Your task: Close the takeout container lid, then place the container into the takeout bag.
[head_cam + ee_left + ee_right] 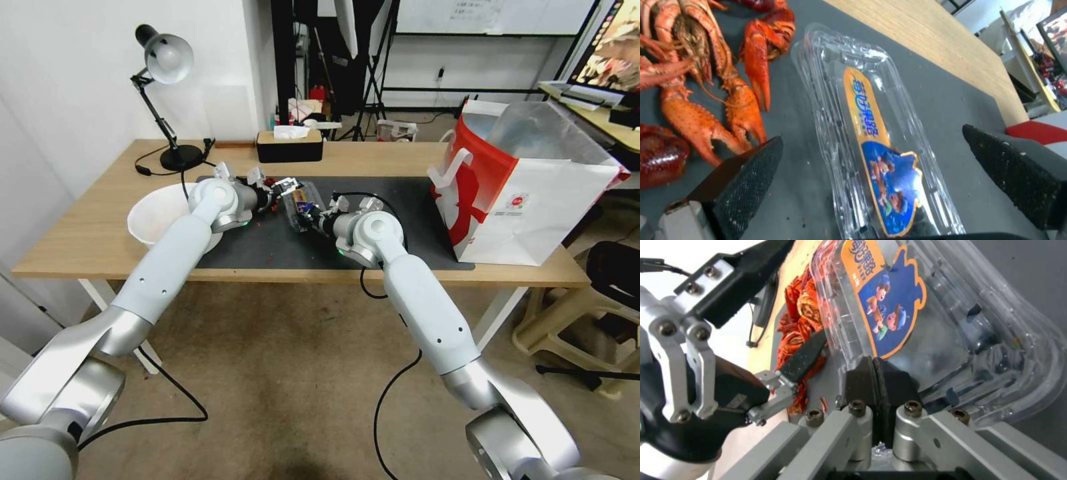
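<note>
My right pincer (pixel 873 373) pinched the near rim of the small clear plastic clamshell container (pixel 301 207) mid-mat on the tabletop (pixel 80 247); left pincer (pixel 889 173) gaped wide around its labelled lid (pixel 871 133). I judged closing unfinished; pressing down seemed next

The wooden bench (pixel 373 160) fills the middle of the frame. A dark mat (pixel 413 200) lies on it at the centre. At the left stand a white bowl (pixel 155 213) and a black lamp (pixel 175 157), at the upper centre a tissue box (pixel 290 145), at the right the takeout bag (pixel 527 193). On the mat lie the takeout container (pixel 301 203) and red crayfish (pixel 706 93).
</note>
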Robot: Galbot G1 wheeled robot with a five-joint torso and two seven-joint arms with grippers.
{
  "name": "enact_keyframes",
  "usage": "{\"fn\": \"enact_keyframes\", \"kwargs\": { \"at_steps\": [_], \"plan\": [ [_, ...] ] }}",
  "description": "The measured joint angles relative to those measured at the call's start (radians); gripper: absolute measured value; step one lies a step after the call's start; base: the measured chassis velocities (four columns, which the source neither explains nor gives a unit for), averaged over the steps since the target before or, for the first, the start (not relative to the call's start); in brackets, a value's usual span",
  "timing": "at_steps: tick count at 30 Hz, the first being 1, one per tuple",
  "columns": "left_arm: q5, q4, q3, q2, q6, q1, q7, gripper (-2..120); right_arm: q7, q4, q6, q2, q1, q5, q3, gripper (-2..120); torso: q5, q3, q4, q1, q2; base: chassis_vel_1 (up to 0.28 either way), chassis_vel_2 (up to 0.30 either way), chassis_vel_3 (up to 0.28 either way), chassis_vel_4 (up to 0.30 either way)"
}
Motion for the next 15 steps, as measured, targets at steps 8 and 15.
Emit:
{"fn": "enact_keyframes", "kwargs": {
  "at_steps": [8,15],
  "plan": [
    [-0.003,0.002,0.001,-0.010,0.023,0.003,-0.005,100,0.001,0.002,-0.001,-0.003,0.001,-0.001,0.000,0,0.0000,0.000,0.0000,0.000,0.000,0.000,0.000,0.000,0.000],
    [-0.011,0.003,0.001,-0.016,0.033,0.002,-0.004,100,0.001,0.003,-0.002,-0.005,0.002,-0.001,-0.001,0,0.0000,0.000,0.0000,0.000,0.000,0.000,0.000,0.000,0.000]
  ]
}}
